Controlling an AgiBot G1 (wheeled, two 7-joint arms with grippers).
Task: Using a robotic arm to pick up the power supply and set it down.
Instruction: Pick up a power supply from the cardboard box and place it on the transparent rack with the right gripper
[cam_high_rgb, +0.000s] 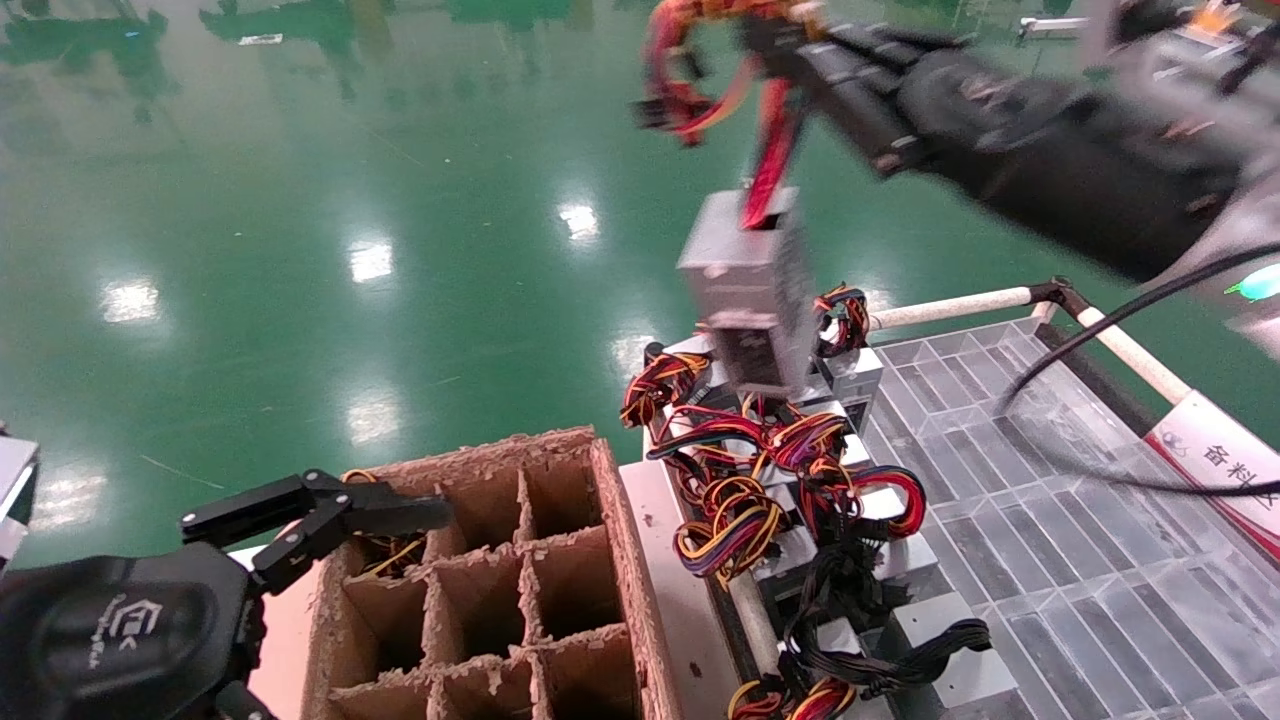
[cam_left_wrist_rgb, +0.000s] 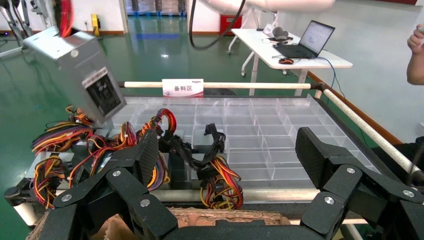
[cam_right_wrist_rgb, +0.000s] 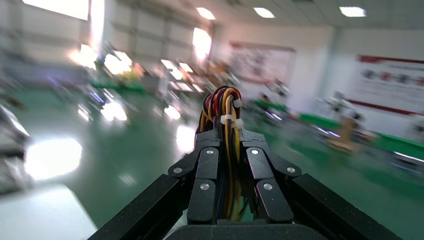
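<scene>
Grey metal, that is the power supply (cam_high_rgb: 750, 290), and right now it hangs in the air by its red, yellow and black wire bundle (cam_right_wrist_rgb: 223, 117). My right gripper (cam_high_rgb: 790, 50) is squeezed shut on those wires, high up at the far side of the scene. The box itself dangles below, tilted, just above the pile of other power supplies (cam_high_rgb: 780, 480) with their tangled wires.

So I judge I am in the middle step: the pick is done and the carry is on. The box is not set down yet.

My left gripper (cam_high_rgb: 330, 520) waits low and near me, with its fingers spread wide and nothing in them. It sits at the corner of a cardboard box with dividers (cam_high_rgb: 500, 590). One cell by the left gripper has wires in it; the others that I can see look bare.

Next I think I need to move slowly, because the box hangs loose and could swing and bump the pile. I cannot tell for sure where it should go. The cardboard cells or the clear plastic tray (cam_high_rgb: 1050, 520) beside the pile both look possible. I should lower it gently until it rests, then let the wires go.
</scene>
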